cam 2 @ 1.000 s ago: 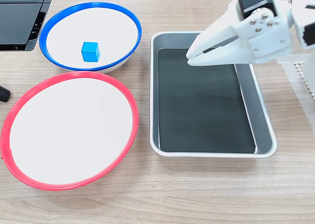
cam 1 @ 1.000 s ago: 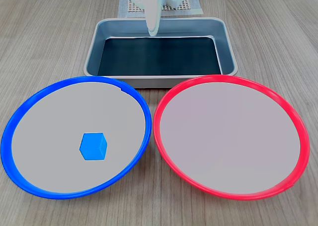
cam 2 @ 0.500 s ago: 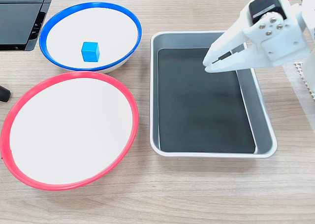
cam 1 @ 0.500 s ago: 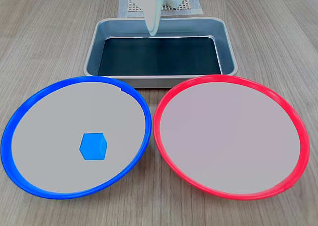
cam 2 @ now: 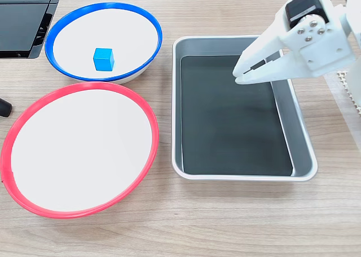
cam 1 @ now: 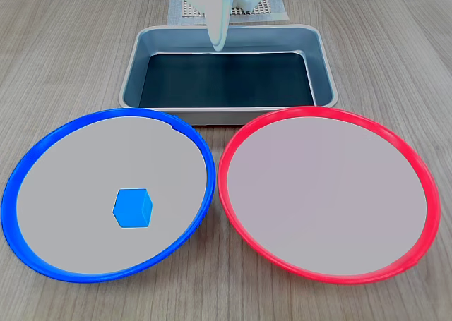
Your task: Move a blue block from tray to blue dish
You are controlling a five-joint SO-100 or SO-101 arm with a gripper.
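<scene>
The blue block (cam 1: 133, 208) (cam 2: 104, 59) rests flat inside the blue dish (cam 1: 106, 114) (cam 2: 101, 6), a little off its centre. The grey tray (cam 1: 322, 67) (cam 2: 176, 99) shows a bare black bottom in both fixed views. My white gripper (cam 1: 217, 46) (cam 2: 236, 76) hangs above the tray's far end, nearest the arm's base and well away from the block. Its fingertips meet, with nothing between them.
The red-rimmed dish (cam 1: 328, 111) (cam 2: 79, 86) lies beside the blue one and holds nothing. A white mesh mat (cam 1: 275, 7) (cam 2: 352, 93) lies under the arm's base behind the tray. A black device (cam 2: 22, 20) sits beside the blue dish.
Over the last second the gripper drew back over the tray toward the arm's base. In the last half second it barely moved. The block has stayed put.
</scene>
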